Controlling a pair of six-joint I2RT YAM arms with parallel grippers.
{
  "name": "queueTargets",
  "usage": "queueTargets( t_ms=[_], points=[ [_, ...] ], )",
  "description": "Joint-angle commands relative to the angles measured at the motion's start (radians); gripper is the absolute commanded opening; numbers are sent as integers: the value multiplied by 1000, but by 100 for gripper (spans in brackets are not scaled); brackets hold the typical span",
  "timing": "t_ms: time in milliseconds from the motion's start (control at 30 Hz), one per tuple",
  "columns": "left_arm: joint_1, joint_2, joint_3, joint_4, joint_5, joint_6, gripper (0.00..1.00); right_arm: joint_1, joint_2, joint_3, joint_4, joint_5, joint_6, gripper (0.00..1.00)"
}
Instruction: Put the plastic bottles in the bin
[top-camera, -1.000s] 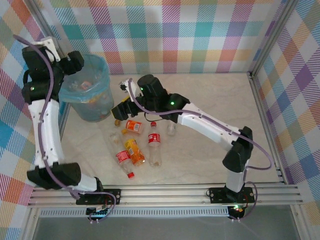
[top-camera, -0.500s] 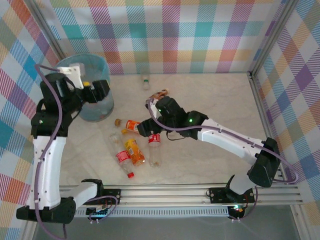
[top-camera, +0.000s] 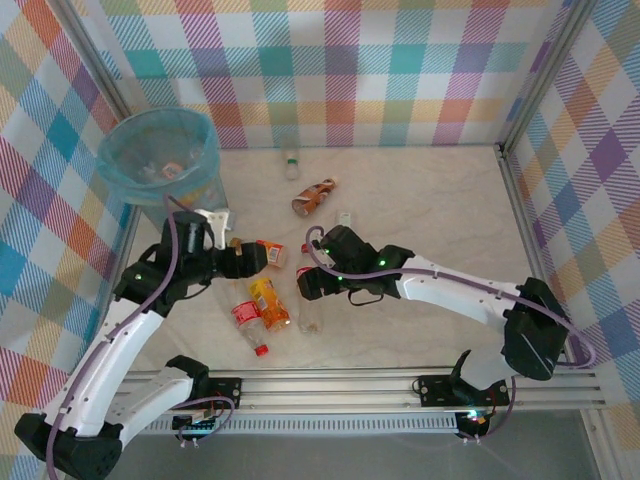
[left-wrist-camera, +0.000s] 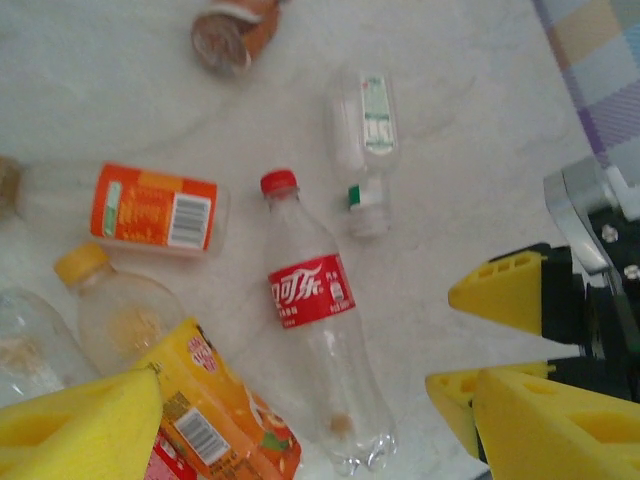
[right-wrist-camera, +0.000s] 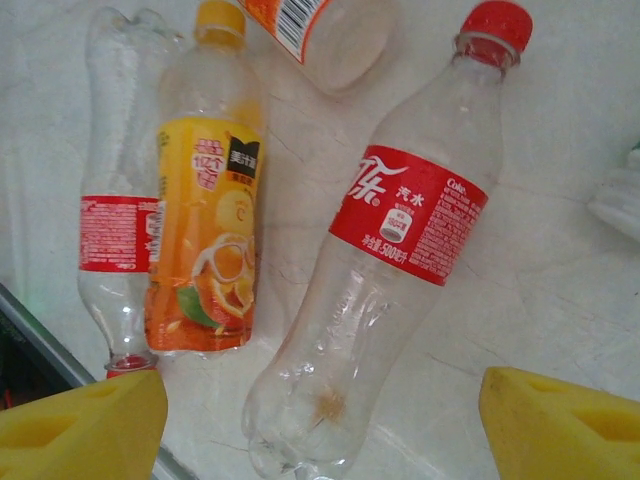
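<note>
Plastic bottles (top-camera: 268, 300) lie clustered left of the table's (top-camera: 430, 220) middle, between your two grippers, and a few others lie apart toward the far wall. The bin (top-camera: 160, 165) stands in the far left corner, close against the walls. Open tabletop stretches to the right. The left gripper (top-camera: 245, 262) and right gripper (top-camera: 306, 285) both hang open, holding nothing. The right wrist view shows a red-labelled bottle (right-wrist-camera: 410, 225) lying under its spread fingers (right-wrist-camera: 85, 420).

cut off — barcode bottle (right-wrist-camera: 335, 40) at top edge, pale bottle (right-wrist-camera: 620, 205) at right edge | too small — bin (top-camera: 213, 150) contents
</note>
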Motion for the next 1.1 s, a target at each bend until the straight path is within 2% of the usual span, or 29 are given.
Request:
queueTargets(
  t_ms=[0, 567, 1067],
  points=[
    [-53, -14, -49, 52, -39, -53, 81, 7, 47, -26, 45, -4, 56, 82],
    [-113, 80, -185, 124, -76, -94, 84, 1, 273, 44, 85, -43, 102, 83],
    [-113, 95, -195, 115, -96, -88, 85, -18, 352, 62, 85, -91, 137, 79]
  ],
)
